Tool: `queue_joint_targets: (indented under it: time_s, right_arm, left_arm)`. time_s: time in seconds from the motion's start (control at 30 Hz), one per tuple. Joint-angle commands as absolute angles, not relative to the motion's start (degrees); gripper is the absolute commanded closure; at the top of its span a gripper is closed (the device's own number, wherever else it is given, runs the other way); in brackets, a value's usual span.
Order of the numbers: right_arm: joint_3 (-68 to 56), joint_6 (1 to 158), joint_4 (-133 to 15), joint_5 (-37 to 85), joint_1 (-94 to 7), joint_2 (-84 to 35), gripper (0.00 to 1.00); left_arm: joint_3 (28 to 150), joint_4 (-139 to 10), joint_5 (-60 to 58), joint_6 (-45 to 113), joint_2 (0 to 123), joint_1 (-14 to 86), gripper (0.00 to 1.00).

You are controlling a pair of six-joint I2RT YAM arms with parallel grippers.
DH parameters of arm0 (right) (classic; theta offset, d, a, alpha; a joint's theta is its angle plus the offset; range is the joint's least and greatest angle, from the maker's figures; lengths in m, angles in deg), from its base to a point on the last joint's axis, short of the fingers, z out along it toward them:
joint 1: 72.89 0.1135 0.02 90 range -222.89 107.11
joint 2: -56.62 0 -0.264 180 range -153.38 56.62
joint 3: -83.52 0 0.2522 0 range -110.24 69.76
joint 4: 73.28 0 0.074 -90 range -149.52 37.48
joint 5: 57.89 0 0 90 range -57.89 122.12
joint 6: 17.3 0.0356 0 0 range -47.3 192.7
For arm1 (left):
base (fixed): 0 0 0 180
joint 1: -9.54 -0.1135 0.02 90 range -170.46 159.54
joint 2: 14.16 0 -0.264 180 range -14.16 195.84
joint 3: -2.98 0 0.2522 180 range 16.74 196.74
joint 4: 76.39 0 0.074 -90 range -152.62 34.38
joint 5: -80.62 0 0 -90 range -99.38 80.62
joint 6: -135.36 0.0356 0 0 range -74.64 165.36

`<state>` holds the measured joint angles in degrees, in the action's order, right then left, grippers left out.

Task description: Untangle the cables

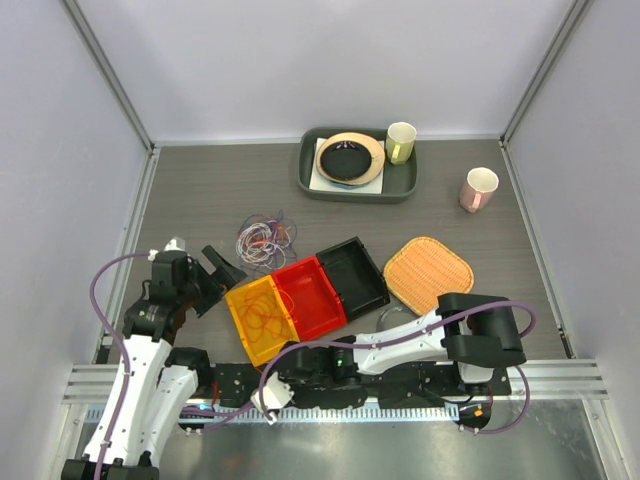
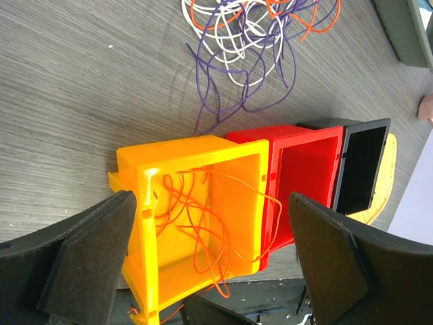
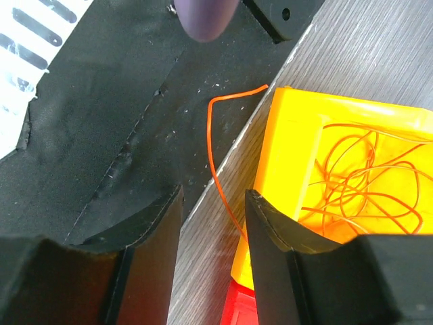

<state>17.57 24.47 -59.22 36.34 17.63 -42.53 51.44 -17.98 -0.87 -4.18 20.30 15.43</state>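
A loose tangle of purple, white and orange cables [image 1: 264, 238] lies on the table behind the bins, and shows at the top of the left wrist view [image 2: 250, 40]. One orange cable [image 2: 196, 210] is coiled inside the yellow bin [image 1: 262, 318]. An end of it trails over the bin's near corner onto the black mat [image 3: 211, 135]. My left gripper [image 2: 213, 264] hangs wide open over the yellow bin, holding nothing. My right gripper [image 3: 213, 223] sits low at the bin's near corner. Its jaws stand apart, and the trailing orange strand runs between them.
A red bin [image 1: 312, 295] and a black bin [image 1: 352, 275] stand in a row with the yellow one. At the back are a dark tray [image 1: 358, 190] with a plate and a yellow cup [image 1: 401, 142]. A pink cup [image 1: 478, 189] and a woven orange mat [image 1: 428, 273] are at right.
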Motion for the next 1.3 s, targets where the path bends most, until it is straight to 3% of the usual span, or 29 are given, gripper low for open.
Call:
queue_joint_targets:
  time_s: [0.0, 0.3, 0.33, 0.4, 0.43, 0.63, 0.9, 1.07, 1.27]
  right_arm:
    - [15.4, 22.5, -62.6, 36.2, 17.5, -43.4, 0.53]
    - [11.8, 21.6, -60.9, 37.9, 16.9, -47.0, 0.67]
    - [11.8, 21.6, -60.7, 37.9, 16.9, -46.8, 0.71]
    - [11.6, 22.1, -59.9, 37.3, 17.0, -45.5, 0.96]
    - [11.6, 22.4, -60.0, 36.4, 17.0, -44.8, 0.99]
    - [14.3, 25.0, -59.3, 33.8, 17.0, -37.1, 0.99]
    - [14.3, 41.9, -73.0, 49.4, 14.3, -30.6, 0.99]
    - [13.2, 48.9, -74.8, 47.6, 10.5, -31.6, 0.99]
    - [10.1, 57.3, -76.7, 55.0, 7.2, -38.6, 0.99]
  left_arm:
    - [53.3, -18.1, -1.4, -4.5, 20.6, 15.3, 0.00]
    - [53.4, -18.0, -1.3, -4.4, 20.3, 15.3, 0.00]
    - [53.4, -18.0, -1.3, -4.4, 20.2, 15.3, 0.00]
    - [53.3, -18.1, -1.2, -4.4, 20.4, 15.3, 0.00]
    - [53.3, -18.1, -1.2, -4.4, 20.3, 15.3, 0.00]
    - [53.3, -18.2, -1.0, -4.4, 20.0, 15.3, 0.00]
    - [53.3, -18.2, -0.9, -4.3, 20.0, 15.3, 0.00]
    - [53.3, -18.0, -1.4, -4.6, 19.6, 15.3, 0.00]
    - [53.4, -17.8, -2.3, -4.8, 19.1, 15.3, 0.00]
